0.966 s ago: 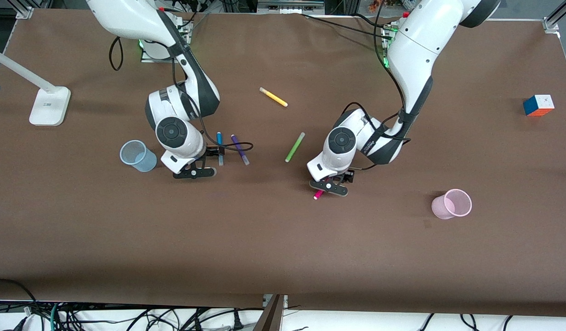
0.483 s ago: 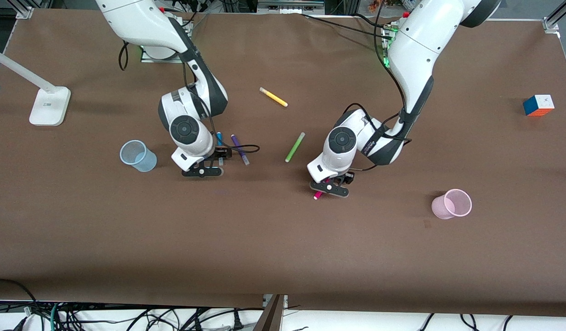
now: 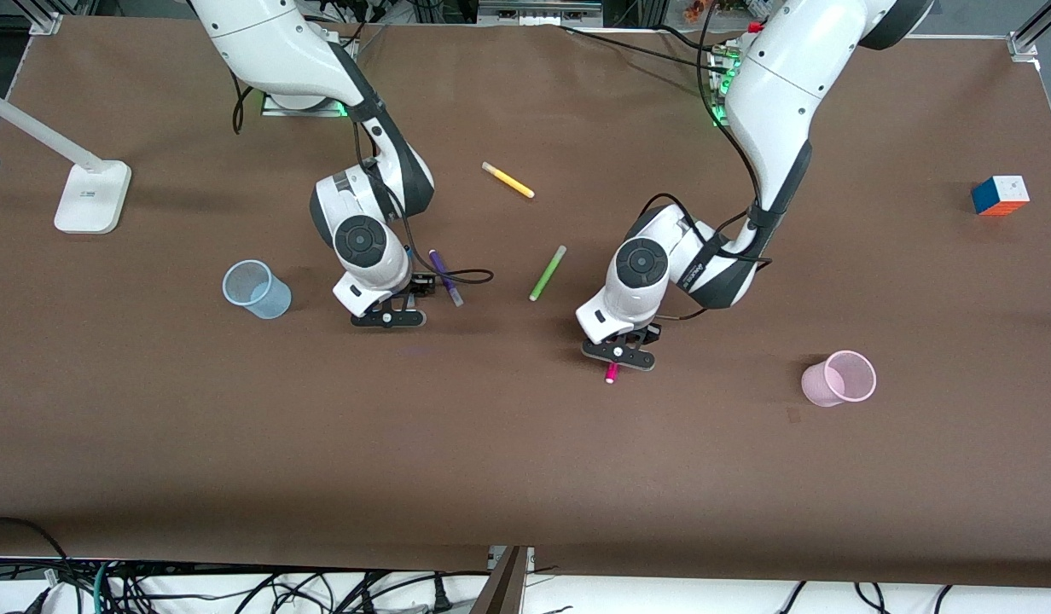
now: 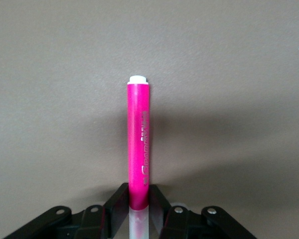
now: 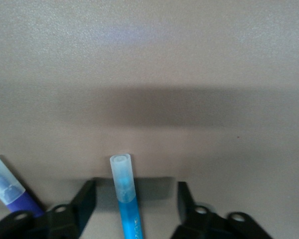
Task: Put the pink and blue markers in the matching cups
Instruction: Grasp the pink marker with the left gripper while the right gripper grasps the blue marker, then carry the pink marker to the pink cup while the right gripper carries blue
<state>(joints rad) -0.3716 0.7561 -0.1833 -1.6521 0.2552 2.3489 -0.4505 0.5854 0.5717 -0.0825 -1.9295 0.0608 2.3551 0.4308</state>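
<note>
My left gripper (image 3: 618, 356) is shut on the pink marker (image 3: 612, 373) near its pale cap. The magenta barrel (image 4: 138, 134) sticks out from between the fingers (image 4: 118, 196), just over the brown table. My right gripper (image 3: 387, 317) is open and low over the blue marker (image 5: 125, 199), which lies on the table between the two spread fingers (image 5: 85, 195) with its pale cap pointing outward. In the front view my wrist hides the blue marker. The pale blue cup (image 3: 257, 290) stands beside my right gripper, toward the right arm's end. The pale pink cup (image 3: 839, 378) stands toward the left arm's end.
A purple marker (image 3: 444, 277) lies close beside the blue one and also shows in the right wrist view (image 5: 10, 194). A green marker (image 3: 548, 272) lies between the arms, with a yellow marker (image 3: 508, 180) farther back. A colour cube (image 3: 1000, 194) and a white lamp base (image 3: 92, 196) sit at the table's ends.
My right gripper has moved toward the left arm's end, from beside the blue cup to over the blue marker. My left gripper has turned the pink marker so its end points toward the front camera.
</note>
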